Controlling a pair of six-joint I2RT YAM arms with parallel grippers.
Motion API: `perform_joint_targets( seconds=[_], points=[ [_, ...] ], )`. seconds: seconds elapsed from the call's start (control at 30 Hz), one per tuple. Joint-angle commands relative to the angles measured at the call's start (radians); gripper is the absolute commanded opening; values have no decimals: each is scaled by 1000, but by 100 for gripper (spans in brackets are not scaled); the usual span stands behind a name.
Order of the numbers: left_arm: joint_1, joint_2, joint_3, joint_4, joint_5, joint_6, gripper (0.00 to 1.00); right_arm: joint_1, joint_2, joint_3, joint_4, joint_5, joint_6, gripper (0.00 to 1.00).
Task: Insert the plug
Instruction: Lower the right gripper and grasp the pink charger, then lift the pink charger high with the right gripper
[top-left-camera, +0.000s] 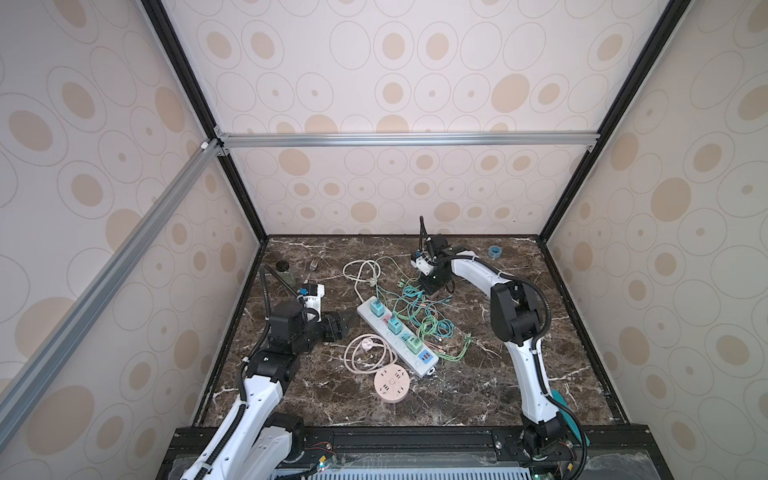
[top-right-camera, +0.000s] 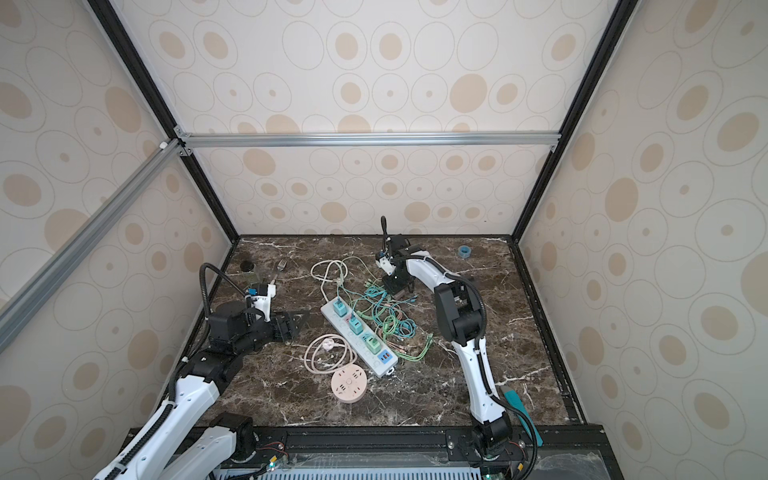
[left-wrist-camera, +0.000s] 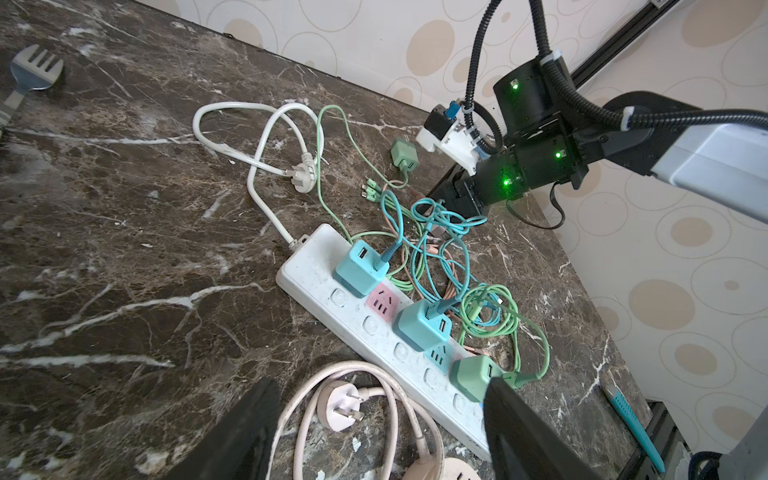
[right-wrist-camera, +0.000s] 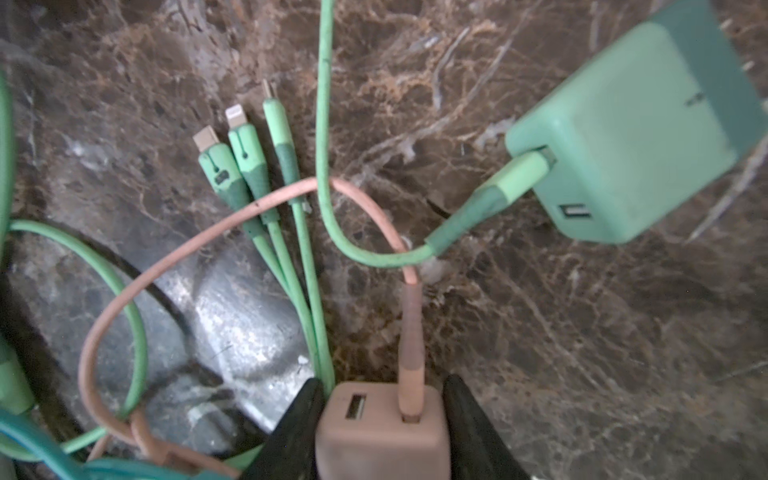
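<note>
Your right claw (right-wrist-camera: 382, 378) pinches the pink charger (right-wrist-camera: 380, 432) by both sides. Its prongs are out of frame, and from above the claw hides it. Your left claw (left-wrist-camera: 380, 382) gapes wide, holding nothing, with the power strip (left-wrist-camera: 307, 266) just beyond its tips. Dark marble tabletop (top-left-camera: 478, 390), dotted wallpaper walls (top-left-camera: 415, 83).

On the dark marble table (top-left-camera: 457, 395), a fork (top-left-camera: 312, 266) lies at the far left, just beside a small jar with a black lid (top-left-camera: 283, 266). A blue tape roll (top-left-camera: 494, 251) sits far right. A teal tool (top-left-camera: 565, 409) lies near right, by the table's edge.
</note>
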Motion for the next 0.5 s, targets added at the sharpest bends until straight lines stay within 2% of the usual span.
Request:
perform_joint_targets(
  seconds=[0.0, 0.47],
  points=[
    [5, -8, -2, 13, 7, -2, 78, -6, -90, -29, -17, 5, 11, 40],
    [6, -3, -3, 23, 16, -5, 78, -12, -332, -120, -16, 75, 48, 35]
  ],
)
